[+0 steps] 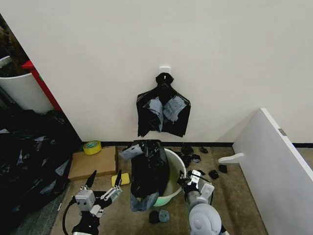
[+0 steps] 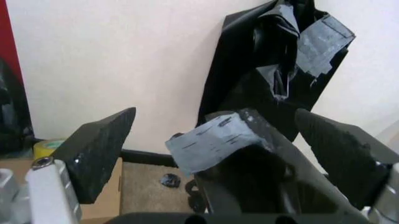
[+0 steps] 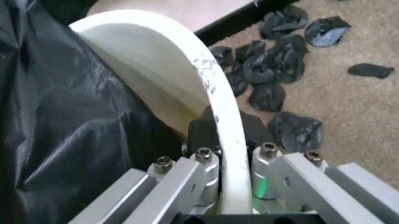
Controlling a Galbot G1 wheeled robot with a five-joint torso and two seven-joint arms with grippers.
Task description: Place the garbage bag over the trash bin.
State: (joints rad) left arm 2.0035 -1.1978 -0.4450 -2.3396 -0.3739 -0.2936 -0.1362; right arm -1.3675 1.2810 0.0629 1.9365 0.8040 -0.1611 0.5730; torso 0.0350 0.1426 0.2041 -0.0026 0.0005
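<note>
R gripper (image 3: 227,175) clamped on bin (image 1: 177,169) rim, right side; keep it steady as anchor. L gripper (image 1: 103,183) fingers apart, holding nothing, just left of bag (image 1: 149,166). Bag draped over bin's left rim, partly inside, rest hanging outside. I'd grab the loose hem w/ L, stretch it round the bare rim. Farther back, bag bunch (image 1: 163,106) on wall.

The left hand (image 1: 104,180) hangs low on the robot's left, fingers (image 2: 100,158) spread wide and holding nothing. The right hand (image 3: 234,170) sits low on the right, its fingers clamped on the bin (image 3: 162,70) rim.
</note>
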